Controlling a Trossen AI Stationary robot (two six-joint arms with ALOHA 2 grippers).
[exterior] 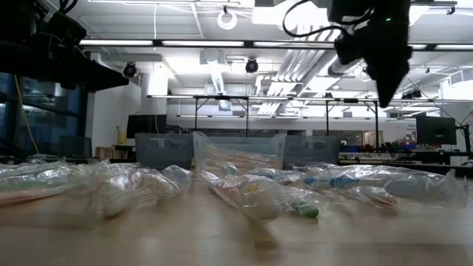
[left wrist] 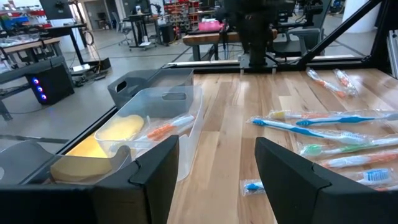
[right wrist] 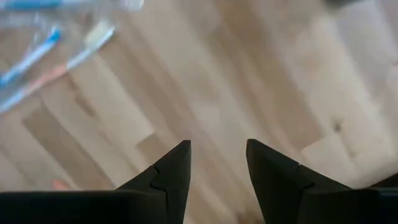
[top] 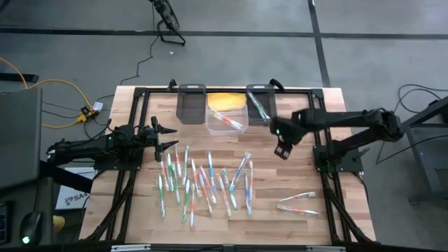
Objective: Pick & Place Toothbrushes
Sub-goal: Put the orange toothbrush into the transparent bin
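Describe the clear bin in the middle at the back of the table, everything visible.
The clear bin is a see-through plastic tub with rounded corners, open on top, standing upright on the wooden table between two dark bins. Inside lie a wrapped orange-handled toothbrush and a yellow object. Neither end effector touches it.

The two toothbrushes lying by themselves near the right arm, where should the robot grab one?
Probably at the middle of the handle, coming straight down from above. The pair of toothbrushes lies flat on the table, apart from the big pile. The right gripper hangs nearby with jaws open, so they should straddle the thin handle crosswise.
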